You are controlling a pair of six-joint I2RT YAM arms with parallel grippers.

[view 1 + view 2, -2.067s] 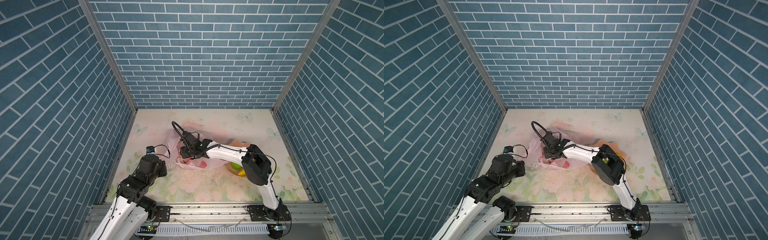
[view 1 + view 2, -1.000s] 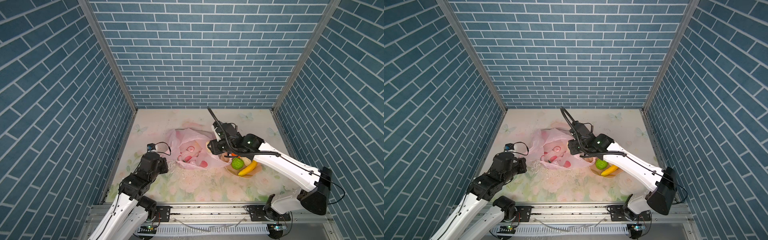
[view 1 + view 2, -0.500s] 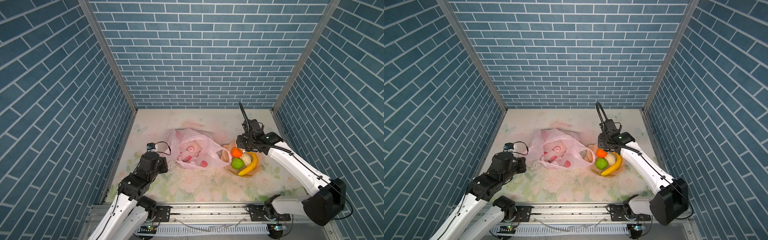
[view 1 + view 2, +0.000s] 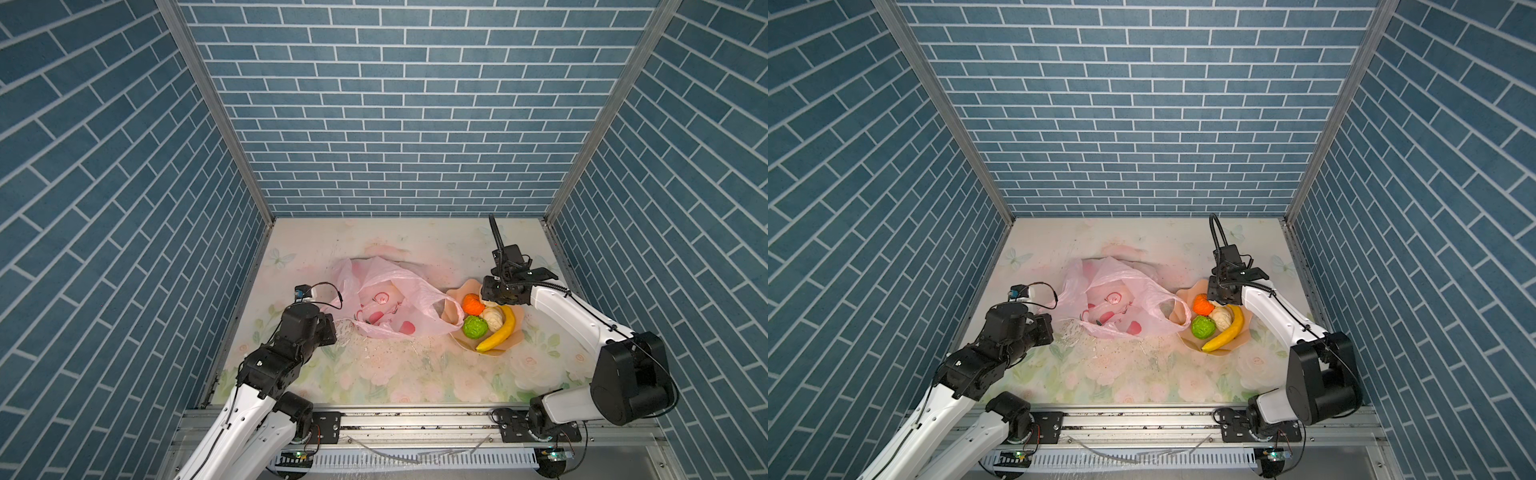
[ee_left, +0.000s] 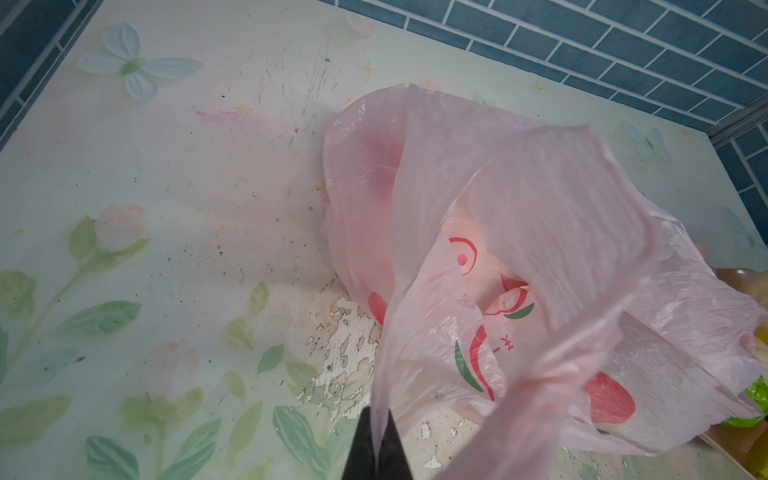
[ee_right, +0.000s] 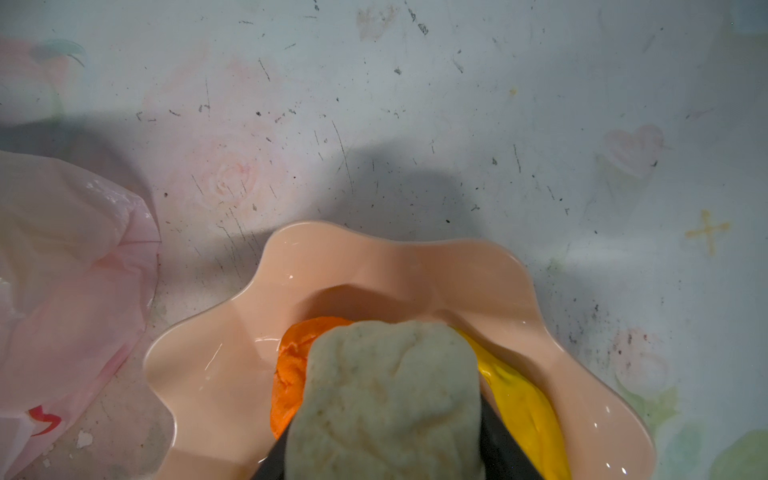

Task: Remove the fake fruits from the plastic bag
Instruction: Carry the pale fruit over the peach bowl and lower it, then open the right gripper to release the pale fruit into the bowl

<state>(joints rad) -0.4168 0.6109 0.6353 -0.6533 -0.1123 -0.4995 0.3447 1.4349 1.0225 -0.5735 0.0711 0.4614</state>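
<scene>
The pale pink plastic bag (image 4: 390, 286) (image 4: 1121, 282) lies crumpled mid-table. My left gripper (image 5: 379, 440) (image 4: 332, 328) is shut on one of its handles and holds it taut. My right gripper (image 6: 386, 449) (image 4: 494, 291) hangs over the far side of the peach bowl (image 4: 455, 299) (image 6: 374, 266), shut on a cream-white lump (image 6: 390, 399). An orange (image 4: 473, 304), a bumpy green ball (image 4: 475, 327), another cream lump (image 4: 493, 318) and a banana (image 4: 498, 332) lie in the bowl. A reddish blur (image 5: 382, 153) shows through the bag; I cannot tell what it is.
Blue brick walls close in the left, back and right sides. A metal rail (image 4: 415, 419) with both arm bases runs along the front edge. The bag's right end drapes against the bowl's left rim. The floral mat is worn and flaked (image 5: 345, 332) beside the bag.
My right gripper came out of the bag with the cream lump and swung right to above the bowl. The left gripper kept its hold on the bag handle without moving.
</scene>
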